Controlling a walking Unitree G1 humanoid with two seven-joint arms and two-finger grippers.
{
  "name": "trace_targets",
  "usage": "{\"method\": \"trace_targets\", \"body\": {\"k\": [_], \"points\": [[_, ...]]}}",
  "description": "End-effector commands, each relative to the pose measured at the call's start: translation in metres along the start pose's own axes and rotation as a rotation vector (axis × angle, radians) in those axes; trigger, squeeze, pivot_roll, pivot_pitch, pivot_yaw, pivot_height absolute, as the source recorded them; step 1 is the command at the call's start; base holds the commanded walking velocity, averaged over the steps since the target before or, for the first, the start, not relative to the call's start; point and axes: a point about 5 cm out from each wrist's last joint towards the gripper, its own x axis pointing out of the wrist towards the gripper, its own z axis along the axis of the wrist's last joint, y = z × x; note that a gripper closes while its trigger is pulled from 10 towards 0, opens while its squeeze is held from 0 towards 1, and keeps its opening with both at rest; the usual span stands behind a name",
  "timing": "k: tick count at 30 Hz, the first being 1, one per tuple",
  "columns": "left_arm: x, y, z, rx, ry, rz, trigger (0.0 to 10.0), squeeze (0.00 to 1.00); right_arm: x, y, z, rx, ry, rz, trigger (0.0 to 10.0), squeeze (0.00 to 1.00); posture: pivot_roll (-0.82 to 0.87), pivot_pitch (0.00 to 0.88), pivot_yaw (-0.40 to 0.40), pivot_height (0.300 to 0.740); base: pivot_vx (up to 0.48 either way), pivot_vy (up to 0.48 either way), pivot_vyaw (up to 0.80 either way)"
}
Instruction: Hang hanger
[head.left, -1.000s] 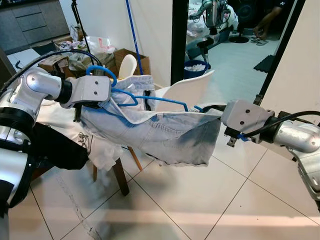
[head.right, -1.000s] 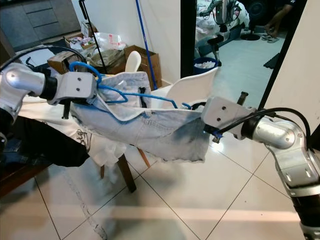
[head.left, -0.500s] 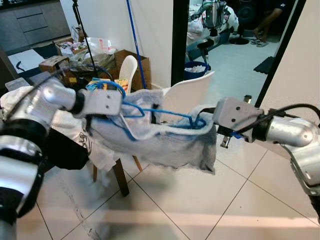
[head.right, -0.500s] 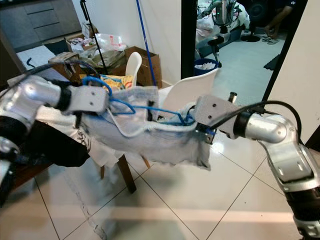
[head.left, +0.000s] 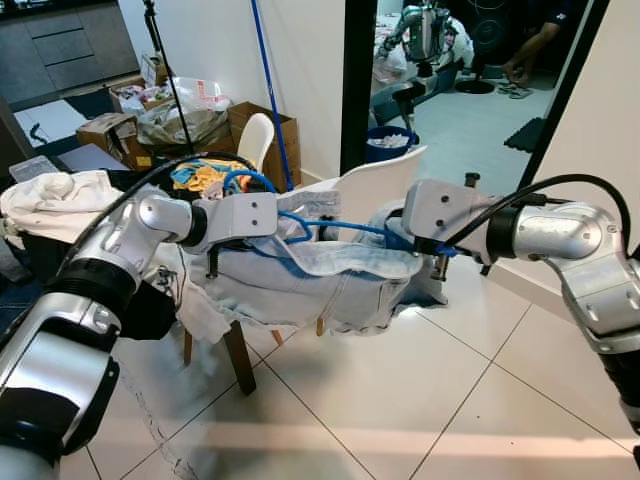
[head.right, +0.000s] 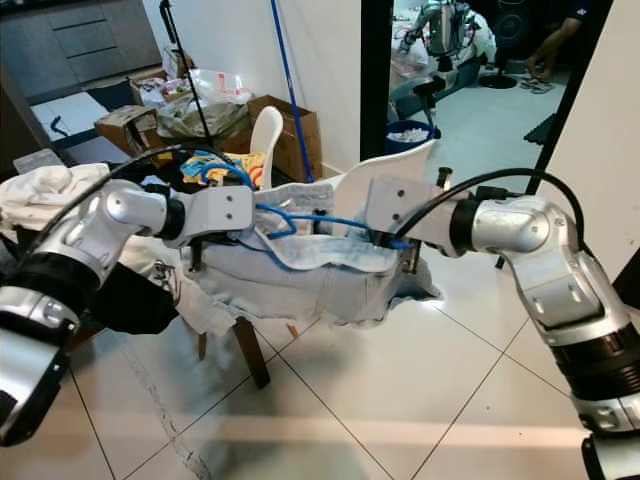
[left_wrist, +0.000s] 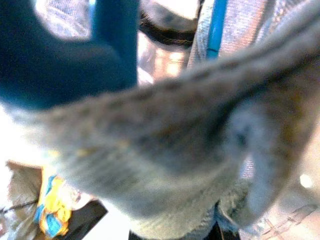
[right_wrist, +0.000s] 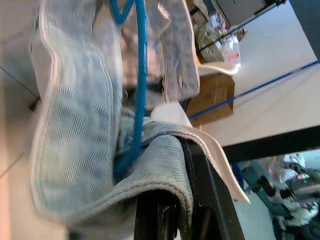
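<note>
Both arms reach inward, left gripper (head.left: 215, 262) and right gripper (head.left: 432, 262) clamping the jeans (head.left: 300, 290) on the blue hanger (head.left: 330, 226).

White chair (head.left: 375, 180) crowds behind; tiled floor (head.left: 400, 400) open.

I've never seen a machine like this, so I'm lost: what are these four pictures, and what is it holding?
It is a walking humanoid robot with two silver arms. The two wide pictures come from cameras in its head, looking down. The two close, blurry ones come from cameras on its wrists. Between its arms it carries a pale blue denim garment draped on a blue plastic hanger. The left claw is at one end and the right claw at the other, pinching the denim. Behind stand a white chair, cardboard boxes and heaped clothes, on a white tiled floor.
</note>
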Motion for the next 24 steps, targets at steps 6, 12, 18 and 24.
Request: {"method": "trace_targets", "body": {"k": [6, 12, 18, 24], "points": [[-0.022, 0.0, -0.019, 0.026, 0.116, 0.025, 10.0, 0.0, -0.014, -0.005, -0.015, -0.001, 0.078, -0.023, 0.0, 0.0, 0.0, 0.017, 0.027, 0.74, 0.0, 0.0, 0.0], [-0.024, -0.007, -0.023, 0.047, 0.175, 0.005, 10.0, 0.0, -0.02, -0.008, -0.027, 0.024, 0.13, -0.026, 0.0, 0.0, 0.0, 0.024, 0.024, 0.74, 0.0, 0.0, 0.0], [-0.005, -0.024, -0.017, 0.055, 0.194, -0.012, 10.0, 0.0, -0.009, -0.01, -0.006, 0.045, 0.021, -0.019, 0.0, 0.0, -0.01, 0.026, 0.027, 0.74, 0.0, 0.0, 0.0], [0.011, -0.026, -0.015, 0.031, 0.277, 0.085, 10.0, 0.0, 0.004, -0.016, 0.021, 0.081, -0.112, -0.012, 0.0, 0.0, -0.01, 0.024, 0.028, 0.74, 0.0, 0.0, 0.0]]}}
